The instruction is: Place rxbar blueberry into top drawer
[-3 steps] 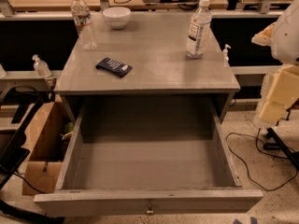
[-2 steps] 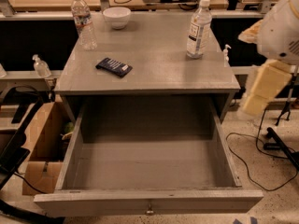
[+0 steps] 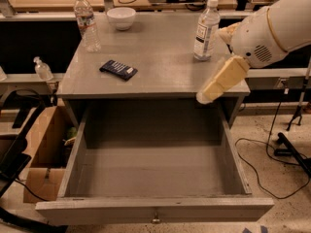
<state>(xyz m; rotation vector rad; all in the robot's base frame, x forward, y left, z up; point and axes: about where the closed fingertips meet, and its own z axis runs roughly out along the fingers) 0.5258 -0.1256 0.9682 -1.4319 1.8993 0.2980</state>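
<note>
gripper: gripper (image 3: 209,91) hangs over the 3 o'clock edge of the table top (image 3: 165,57), above the drawer's right rear corner, holding nothing
claw state: spread wide
rxbar blueberry: rxbar blueberry (image 3: 119,69) lies flat on the table top, at 9 o'clock from the gripper and well apart from it, skewed to the front edge
top drawer: top drawer (image 3: 155,210) is pulled out at 6 o'clock of the table top; nothing shows inside
step in hand: reach for the bar, judged, as no grasp is made yet
how to do well: travel toward 9 o'clock above the surface, turn the claw across the bar's short width, come straight down
watch: tall bottle (image 3: 205,29) at 12 o'clock of the gripper, so keep the arm from sweeping it
next: carry the bar toward 6 o'clock and let go low over the drawer floor
</note>
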